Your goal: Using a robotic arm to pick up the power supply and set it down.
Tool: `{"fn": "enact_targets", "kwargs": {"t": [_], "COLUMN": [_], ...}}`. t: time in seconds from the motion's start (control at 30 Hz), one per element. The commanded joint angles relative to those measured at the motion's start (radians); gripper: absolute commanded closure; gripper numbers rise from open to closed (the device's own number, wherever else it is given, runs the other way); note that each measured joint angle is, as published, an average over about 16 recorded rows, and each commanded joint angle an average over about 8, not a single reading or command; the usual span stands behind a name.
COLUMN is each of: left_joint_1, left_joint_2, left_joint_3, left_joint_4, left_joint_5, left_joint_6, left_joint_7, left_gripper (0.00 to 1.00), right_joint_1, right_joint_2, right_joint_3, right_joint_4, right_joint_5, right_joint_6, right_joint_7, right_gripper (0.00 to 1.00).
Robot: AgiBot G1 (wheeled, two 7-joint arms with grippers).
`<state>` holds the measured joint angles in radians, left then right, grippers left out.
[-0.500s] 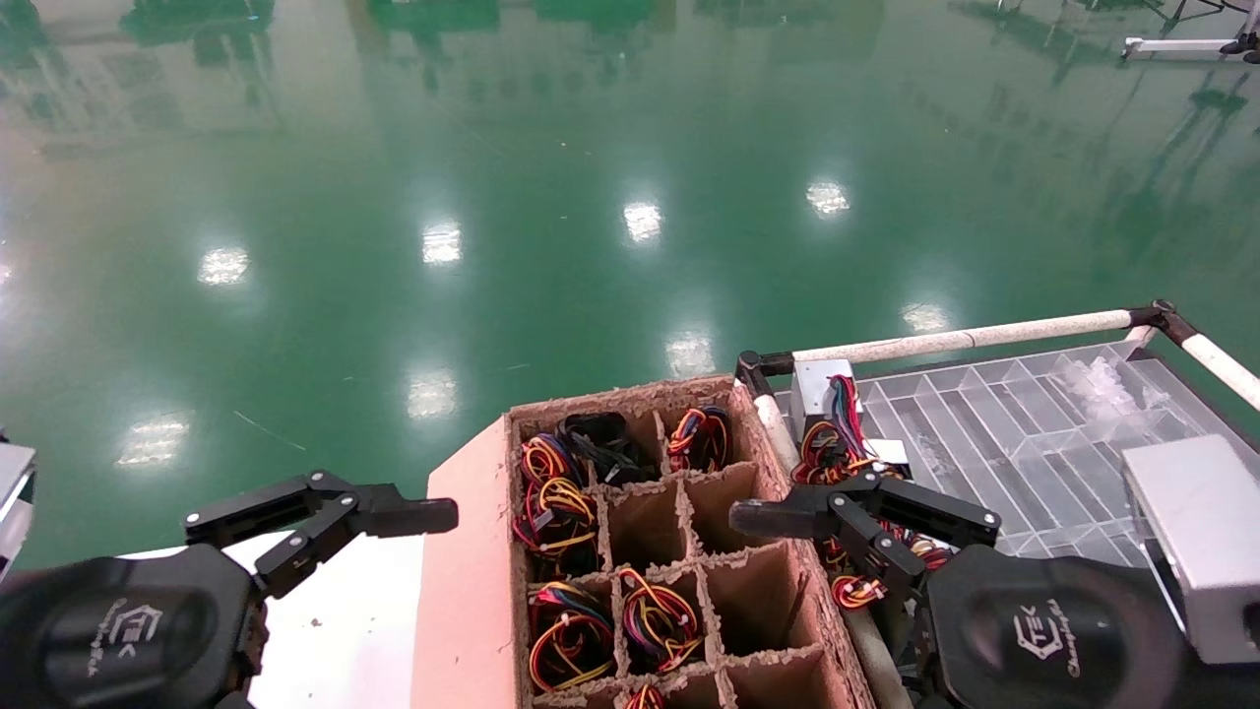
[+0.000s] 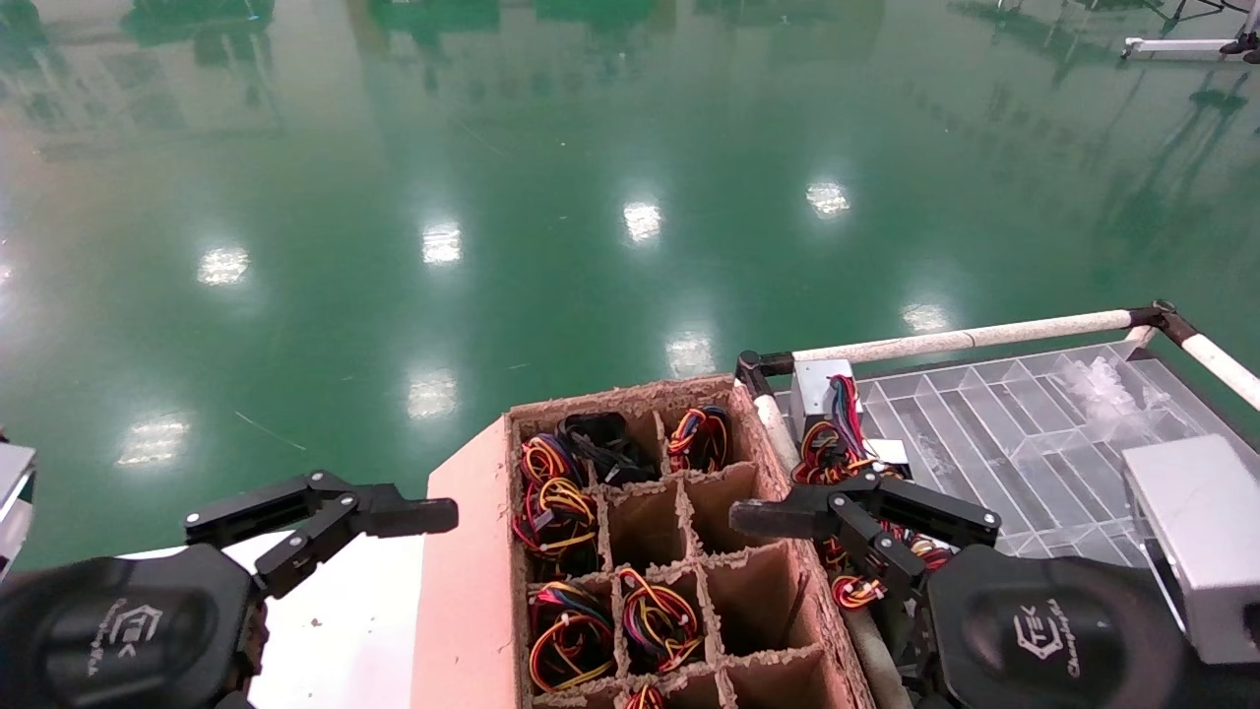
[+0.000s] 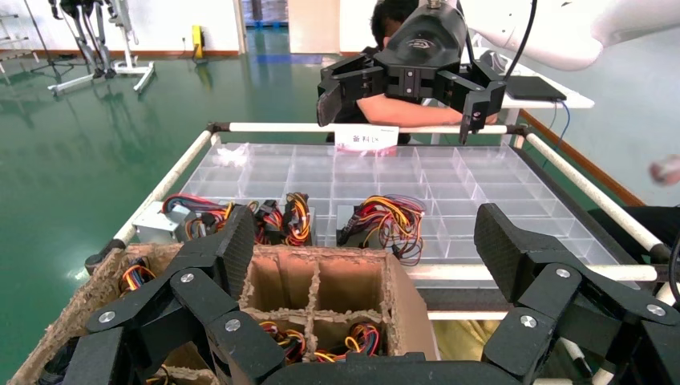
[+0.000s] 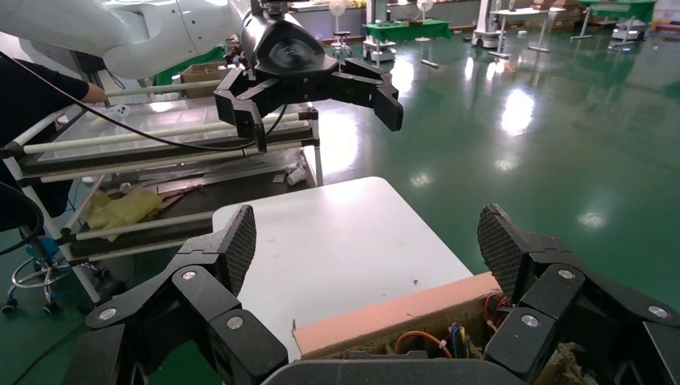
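A power supply (image 2: 817, 387) lies in the near corner of the clear tray (image 2: 994, 423), a grey box with red, yellow and black wires; the left wrist view shows it (image 3: 154, 231) beside a second wire bundle (image 3: 389, 224). My right gripper (image 4: 367, 249) hovers open over the seam between tray and cardboard divider box (image 2: 748, 601). Its far finger (image 2: 763, 517) points toward the box, and nothing is between the pads. My left gripper (image 3: 373, 249) hangs open and empty over the white table (image 2: 335, 611), with its finger (image 2: 418, 514) pointing at the box.
Wire bundles (image 2: 655, 620) fill several cells of the divider box; others are empty. A white pipe rail (image 2: 965, 340) frames the tray cart. A person (image 3: 385, 108) leans on the cart's far side. Green floor lies beyond.
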<state>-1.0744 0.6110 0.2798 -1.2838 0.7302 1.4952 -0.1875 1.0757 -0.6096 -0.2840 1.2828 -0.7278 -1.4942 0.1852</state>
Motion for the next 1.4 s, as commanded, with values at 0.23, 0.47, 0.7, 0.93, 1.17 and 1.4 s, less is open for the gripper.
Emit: {"fn": "enact_targets", "kwargs": {"t": [0.23,0.47,0.7,0.93,1.17,1.4], "left_joint_1": [0.0,0.0,0.0,0.0,0.0,0.0], "left_joint_2": [0.0,0.0,0.0,0.0,0.0,0.0], "left_joint_3": [0.0,0.0,0.0,0.0,0.0,0.0], "left_joint_4": [0.0,0.0,0.0,0.0,0.0,0.0], "left_joint_5": [0.0,0.0,0.0,0.0,0.0,0.0], "left_joint_6": [0.0,0.0,0.0,0.0,0.0,0.0], "left_joint_7": [0.0,0.0,0.0,0.0,0.0,0.0], "left_gripper": [0.0,0.0,0.0,0.0,0.0,0.0], "right_joint_1": [0.0,0.0,0.0,0.0,0.0,0.0], "right_joint_2": [0.0,0.0,0.0,0.0,0.0,0.0], "right_joint_3": [0.0,0.0,0.0,0.0,0.0,0.0], "right_joint_4": [0.0,0.0,0.0,0.0,0.0,0.0], "right_joint_5": [0.0,0.0,0.0,0.0,0.0,0.0], "right_joint_6": [0.0,0.0,0.0,0.0,0.0,0.0], "right_joint_7": [0.0,0.0,0.0,0.0,0.0,0.0], "right_gripper": [0.0,0.0,0.0,0.0,0.0,0.0]}}
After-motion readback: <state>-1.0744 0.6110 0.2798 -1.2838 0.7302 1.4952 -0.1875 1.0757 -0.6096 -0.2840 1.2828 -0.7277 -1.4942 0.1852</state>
